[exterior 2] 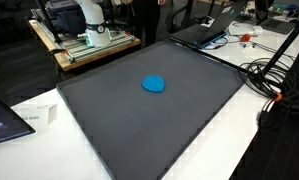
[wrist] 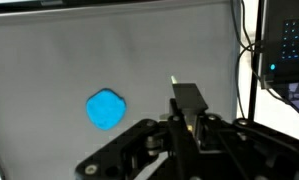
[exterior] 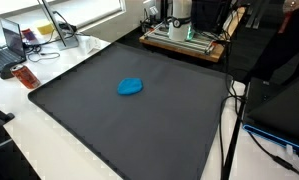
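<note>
A small blue rounded object (exterior: 131, 87) (exterior 2: 154, 84) lies alone near the middle of a dark grey mat (exterior: 109, 130) (exterior 2: 139, 130). In the wrist view the blue object (wrist: 105, 109) sits left of my gripper (wrist: 187, 98), well apart from it. The gripper hangs above the mat with its two black fingers (wrist: 190, 96) nearly together, most likely shut on something thin between them. The gripper itself is out of frame in both exterior views; only the white robot base (exterior: 179, 15) (exterior 2: 86, 15) shows at the back.
The robot stands on a wooden platform (exterior: 184, 42) (exterior 2: 89, 48) behind the mat. A laptop (exterior: 4, 45) and an orange item (exterior: 26, 76) lie off one side. Cables (exterior: 229, 120) (exterior 2: 274, 75) run along the other side, near another laptop (exterior 2: 204, 30).
</note>
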Action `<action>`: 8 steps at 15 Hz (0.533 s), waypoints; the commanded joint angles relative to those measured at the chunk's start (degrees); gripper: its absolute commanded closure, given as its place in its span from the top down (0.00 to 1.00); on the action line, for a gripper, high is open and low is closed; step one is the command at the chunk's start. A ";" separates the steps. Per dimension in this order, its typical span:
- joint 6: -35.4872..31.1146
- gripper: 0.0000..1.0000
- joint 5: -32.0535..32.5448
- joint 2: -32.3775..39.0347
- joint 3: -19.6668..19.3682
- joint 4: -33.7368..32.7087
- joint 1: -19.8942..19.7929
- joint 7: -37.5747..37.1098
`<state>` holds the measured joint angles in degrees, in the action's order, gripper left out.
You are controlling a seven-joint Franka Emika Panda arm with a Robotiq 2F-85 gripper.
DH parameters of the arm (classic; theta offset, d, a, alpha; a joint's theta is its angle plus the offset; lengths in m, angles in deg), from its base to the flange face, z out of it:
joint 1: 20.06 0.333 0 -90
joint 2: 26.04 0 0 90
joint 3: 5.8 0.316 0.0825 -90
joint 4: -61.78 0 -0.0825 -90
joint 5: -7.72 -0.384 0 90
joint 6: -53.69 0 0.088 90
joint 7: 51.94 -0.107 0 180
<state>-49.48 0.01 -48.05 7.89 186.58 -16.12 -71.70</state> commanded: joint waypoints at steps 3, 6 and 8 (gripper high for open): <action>-8.53 0.12 2.18 0.21 1.90 3.29 1.68 -4.99; -10.94 0.12 3.23 0.25 2.69 4.75 1.65 -7.13; -10.99 0.12 3.28 0.25 2.68 4.76 1.62 -7.22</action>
<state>-60.61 2.90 -47.94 11.40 191.48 -15.44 -78.61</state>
